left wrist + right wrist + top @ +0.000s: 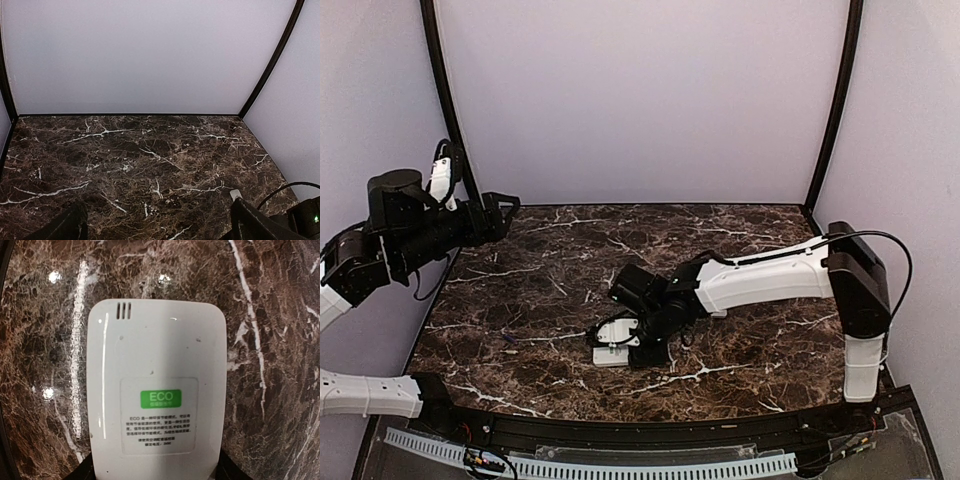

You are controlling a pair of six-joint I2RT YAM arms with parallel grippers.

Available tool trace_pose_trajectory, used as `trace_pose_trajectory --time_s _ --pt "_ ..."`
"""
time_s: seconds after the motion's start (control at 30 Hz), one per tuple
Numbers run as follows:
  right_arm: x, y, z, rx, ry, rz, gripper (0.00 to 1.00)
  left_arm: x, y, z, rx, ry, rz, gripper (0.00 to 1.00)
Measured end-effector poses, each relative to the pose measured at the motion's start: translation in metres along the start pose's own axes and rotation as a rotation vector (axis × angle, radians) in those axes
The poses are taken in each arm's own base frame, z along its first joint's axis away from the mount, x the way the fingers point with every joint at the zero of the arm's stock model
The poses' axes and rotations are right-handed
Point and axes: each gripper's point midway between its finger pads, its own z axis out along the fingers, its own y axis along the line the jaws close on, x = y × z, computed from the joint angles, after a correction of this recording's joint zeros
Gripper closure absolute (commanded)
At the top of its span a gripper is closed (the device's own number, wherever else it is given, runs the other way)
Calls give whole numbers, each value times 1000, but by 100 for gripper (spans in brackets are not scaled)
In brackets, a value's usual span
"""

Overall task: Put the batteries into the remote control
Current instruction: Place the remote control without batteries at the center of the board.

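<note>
The remote control (156, 390) lies on the marble table (540, 290) with its plain white back up, a green ECO label on it. My right gripper (156, 474) is shut on its near end, one black finger (84, 474) pressed against each long side. In the top view the remote control (610, 353) pokes out left of the right gripper (642, 345), near the table's front middle. My left gripper (505, 212) hangs raised at the far left, open and empty; in its own view the left gripper (160, 227) spans bare marble. No batteries show in any view.
Pale walls with black corner posts (830, 110) close in the table on three sides. In the left wrist view a small white piece (235, 194) peeks out beside the right finger; I cannot tell what it is. The right arm (770, 280) reaches across the table's right half.
</note>
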Motion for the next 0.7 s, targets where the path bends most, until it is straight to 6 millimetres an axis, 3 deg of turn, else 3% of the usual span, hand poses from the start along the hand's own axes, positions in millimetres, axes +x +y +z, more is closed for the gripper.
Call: trace_pose_trajectory --time_s 0.17,0.4,0.7 --pt "16 9 28 -58 79 3 78 10 7 0 -29 29 21 1" --pt "14 11 29 -79 97 23 50 7 13 -4 -53 16 30 1" --pt "15 11 30 -85 130 52 41 7 16 -5 -66 13 47 1"
